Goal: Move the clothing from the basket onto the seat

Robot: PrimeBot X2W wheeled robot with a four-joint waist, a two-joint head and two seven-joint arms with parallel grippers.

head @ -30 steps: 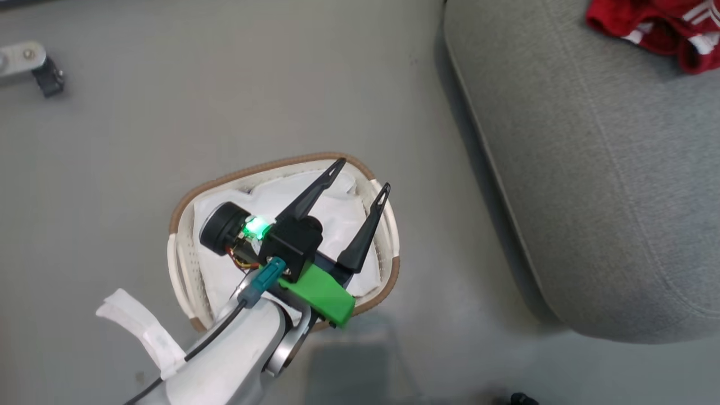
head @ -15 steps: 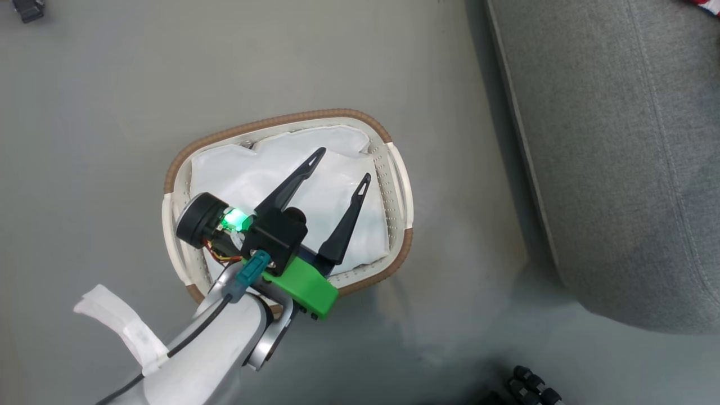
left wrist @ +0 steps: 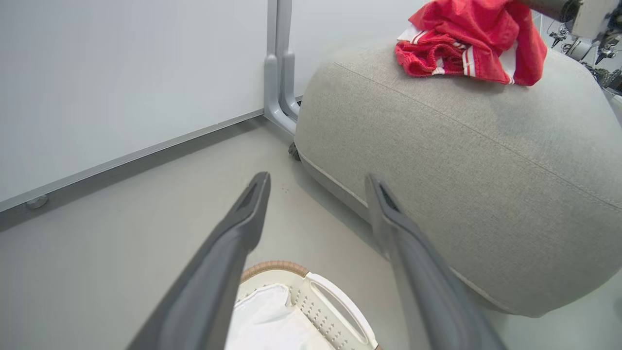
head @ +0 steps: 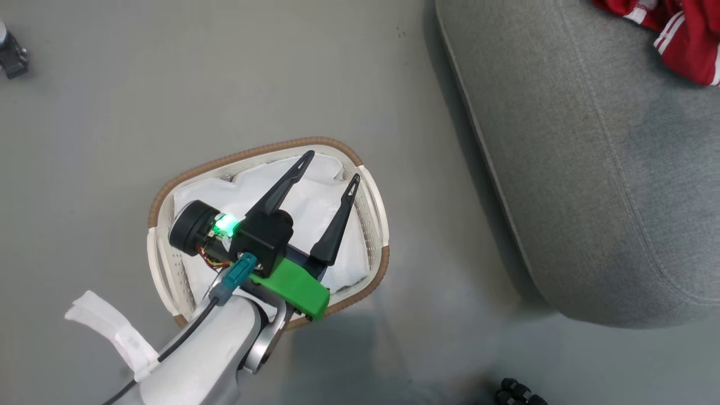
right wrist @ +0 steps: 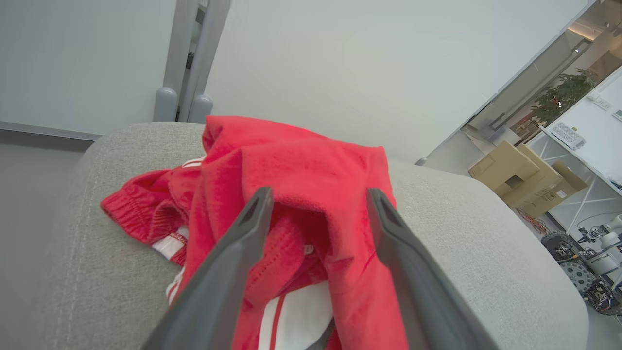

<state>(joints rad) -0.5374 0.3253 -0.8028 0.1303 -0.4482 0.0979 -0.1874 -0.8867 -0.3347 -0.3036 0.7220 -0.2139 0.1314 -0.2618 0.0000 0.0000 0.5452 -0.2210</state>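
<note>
**Head view: basket looks emptied, red clothing already on the seat**

As far as these pictures show, the job is nearly or wholly done. The basket [head: 264, 153] stands on the floor [head: 169, 84] to the left of the seat [head: 590, 169], and only its white cloth liner [head: 315, 199] shows inside. The left hand [head: 332, 165] and its arm hide part of the interior, so a hidden scrap cannot be ruled out. The clothing [head: 689, 45] lies heaped on the far right of the seat, well apart from the basket. The left wrist view shows the same red heap [left wrist: 466, 41] on top of the cushion.

The left hand hovers over the basket with its fingers spread and nothing between them. The right hand [right wrist: 319, 192] hangs at the heap [right wrist: 291, 160], also with its fingers spread and not pinching the cloth. What seems left is drawing that hand clear.

Against the frame half a second back, basket and seat have shifted together, so the camera moved and not the things. The clothing, then almost cut off at the top right, now shows more fully. The left hand remains spread over the basket much as before.
</note>
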